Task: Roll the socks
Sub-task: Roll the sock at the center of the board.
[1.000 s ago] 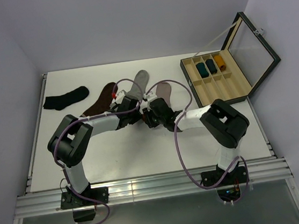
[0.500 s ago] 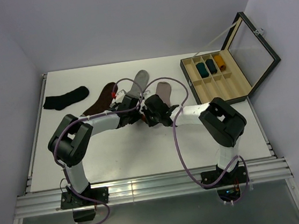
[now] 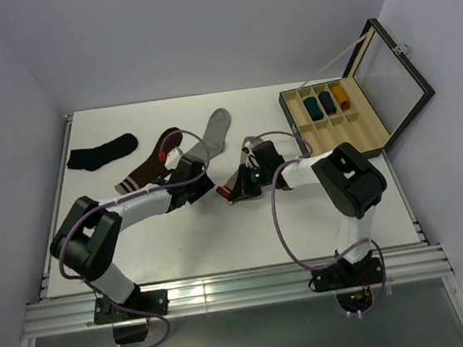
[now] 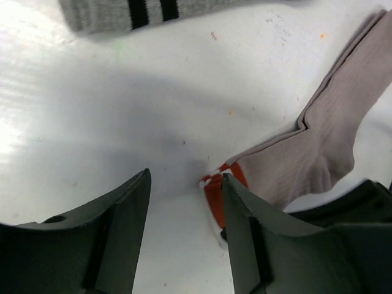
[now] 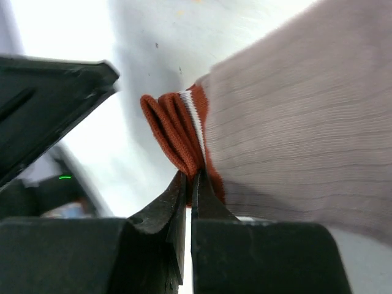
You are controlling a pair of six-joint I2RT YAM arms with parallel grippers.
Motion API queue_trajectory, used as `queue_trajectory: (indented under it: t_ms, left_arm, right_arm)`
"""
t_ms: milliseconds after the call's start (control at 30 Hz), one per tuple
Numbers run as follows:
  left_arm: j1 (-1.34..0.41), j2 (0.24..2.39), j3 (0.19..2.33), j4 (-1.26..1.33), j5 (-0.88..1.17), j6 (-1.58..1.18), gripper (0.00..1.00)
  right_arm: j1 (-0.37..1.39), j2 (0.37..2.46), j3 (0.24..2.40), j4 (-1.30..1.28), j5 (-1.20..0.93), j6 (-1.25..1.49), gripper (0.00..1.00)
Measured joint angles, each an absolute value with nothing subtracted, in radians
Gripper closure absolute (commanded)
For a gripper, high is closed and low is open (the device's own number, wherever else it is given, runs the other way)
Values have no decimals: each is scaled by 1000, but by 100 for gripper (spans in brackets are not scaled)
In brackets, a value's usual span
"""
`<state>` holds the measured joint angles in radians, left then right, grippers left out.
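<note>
My right claw (image 5: pixel 188 177) pinched shut on the red cuff (image 5: pixel 174 131) of the pink sock (image 4: pixel 318 153), which ran toward the upper right. My left claw (image 4: pixel 185 177) gaped half open (empty), the cuff just right of it.

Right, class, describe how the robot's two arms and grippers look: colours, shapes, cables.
The left arm and right arm have white links, chunky black joints and looping purple cables. The left gripper and right gripper have dark, tapering fingers.
</note>
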<state>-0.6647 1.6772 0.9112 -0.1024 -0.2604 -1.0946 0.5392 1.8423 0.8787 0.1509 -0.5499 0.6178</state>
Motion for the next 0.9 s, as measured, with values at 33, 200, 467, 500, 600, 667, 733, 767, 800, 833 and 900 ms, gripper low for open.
queue_trajectory:
  t_ms: [33,200,467,500,600,667,733,767,800,833,900]
  left_arm:
    - [-665,1656,894,-101,-260,-1100,42]
    - [-666,1556,797,-78,-248,-1132,40]
    - [-699,1566,767,-6,-173,-1154,41]
    - [-702,1574,767,3,-168,-1157,42]
    - [-707,1602,768,21,-155,-1165,44]
    - [-707,1627,773,26,-153,-1168,46]
    - [-707,1648,786,39,-146,-1172,47]
    - [-707,1655,794,44,-144,-1172,47]
    - [-707,1667,802,49,-142,-1172,47]
    - [-707,1676,807,53,-139,-1172,47]
    - [-707,1690,816,71,-134,-1173,48]
  right_arm:
    - [522,1848,860,183,-584,653,100]
    - [463,1876,770,332,-709,832,100]
    - [427,1922,741,438,-780,974,100]
    - [424,1923,736,445,-781,983,100]
    - [421,1927,728,465,-784,1000,100]
    - [418,1931,725,477,-789,1008,100]
    - [416,1934,725,480,-793,1013,100]
    - [416,1934,725,481,-794,1014,100]
    - [416,1934,725,482,-795,1014,100]
    - [416,1934,725,482,-795,1014,100]
    - [416,1934,725,482,-795,1013,100]
